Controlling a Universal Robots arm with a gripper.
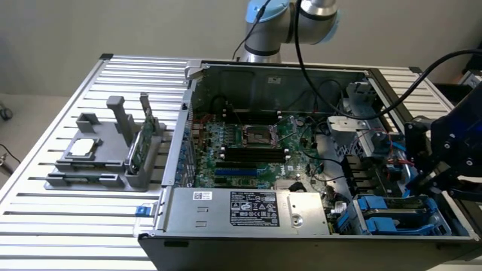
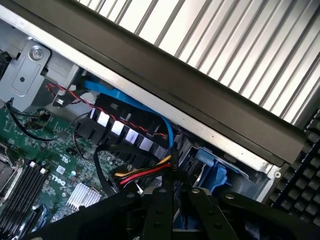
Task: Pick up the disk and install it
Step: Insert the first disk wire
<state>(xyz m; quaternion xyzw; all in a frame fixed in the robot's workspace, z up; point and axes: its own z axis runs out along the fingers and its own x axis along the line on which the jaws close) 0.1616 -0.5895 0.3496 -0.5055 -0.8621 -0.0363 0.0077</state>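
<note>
My gripper (image 1: 430, 182) hangs over the drive bays at the exterior view's right end of the open computer case (image 1: 188, 113). In the wrist view its two black fingers (image 2: 161, 202) stand close together, shut on a blue cable. The gripper (image 2: 175, 200) is just inside the case's right wall (image 2: 200, 100), above red, yellow and black power wires (image 2: 145, 175).
Blue carriers (image 1: 391, 219) sit in the bay at the case's near right corner. A blue cable (image 2: 130, 102) runs along the wall. The motherboard (image 1: 249, 141) and power supply (image 1: 249, 209) fill the case. A grey fixture (image 1: 105, 164) holds a silver chip (image 1: 83, 147) and green card (image 1: 144, 138).
</note>
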